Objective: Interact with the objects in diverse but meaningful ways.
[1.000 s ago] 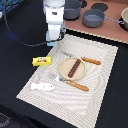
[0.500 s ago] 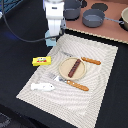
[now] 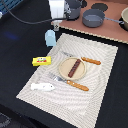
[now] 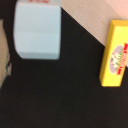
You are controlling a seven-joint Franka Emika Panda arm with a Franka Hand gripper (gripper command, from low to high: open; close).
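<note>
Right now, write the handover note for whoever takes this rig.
Pincer: in view below the arm's white body at the top of the exterior view, but too little of it shows, so its state is unknown.
Blue carton: upright on the black table, just off the placemat.
Yellow packet: flat at the mat's edge on the exterior view's left.
Brown stick: lying on the plate.
White piece: on the mat's near corner.
Done: nothing is held, as far as can be seen.
Left: choose an item and handle it.
</note>
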